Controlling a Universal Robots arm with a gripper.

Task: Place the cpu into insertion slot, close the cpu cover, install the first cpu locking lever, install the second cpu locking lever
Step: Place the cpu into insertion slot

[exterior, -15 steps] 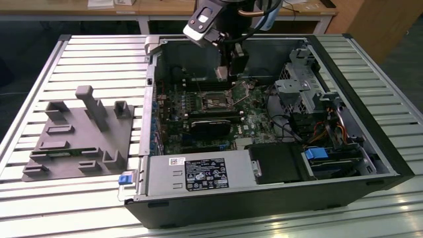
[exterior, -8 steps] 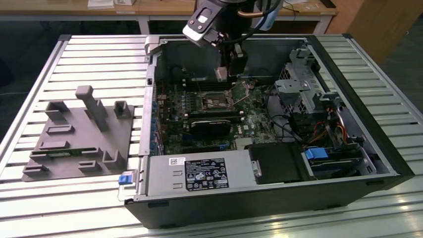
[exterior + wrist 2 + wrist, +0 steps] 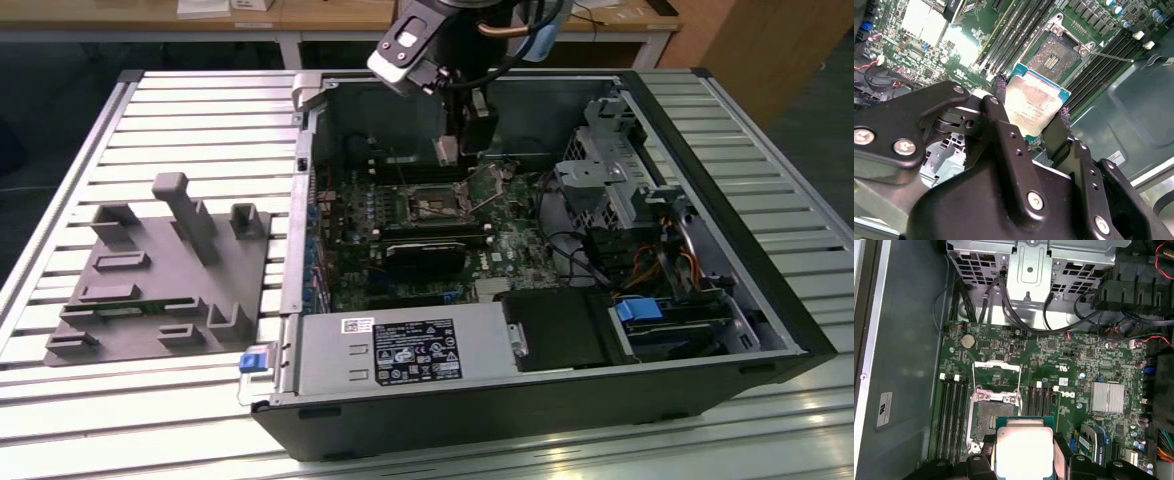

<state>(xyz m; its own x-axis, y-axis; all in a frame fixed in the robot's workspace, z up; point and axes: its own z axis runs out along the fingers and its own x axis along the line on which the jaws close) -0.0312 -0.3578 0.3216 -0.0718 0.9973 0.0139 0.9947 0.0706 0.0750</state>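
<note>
My gripper [image 3: 1032,104] is shut on the cpu [image 3: 1035,100], a flat square chip with a silvery top and a green edge. One black finger [image 3: 999,86] presses on each of two opposite sides. In the first wrist view the cpu [image 3: 1024,450] hangs above the motherboard, just beside the open insertion slot [image 3: 990,419] and not touching it. The cpu cover [image 3: 996,364], a thin metal frame, stands flipped open at the slot's far side. A thin wire locking lever [image 3: 1110,56] sticks out from the slot [image 3: 1054,56]. In the exterior view my gripper [image 3: 455,150] hovers inside the case above the slot [image 3: 435,207].
The open black computer case [image 3: 787,330] lies on a slatted metal table [image 3: 200,110]. A grey plastic fixture [image 3: 160,270] sits at the exterior view's left. Memory slots [image 3: 951,415], a silver heatsink [image 3: 1107,397], cables [image 3: 1004,300] and a drive cage [image 3: 601,175] surround the slot.
</note>
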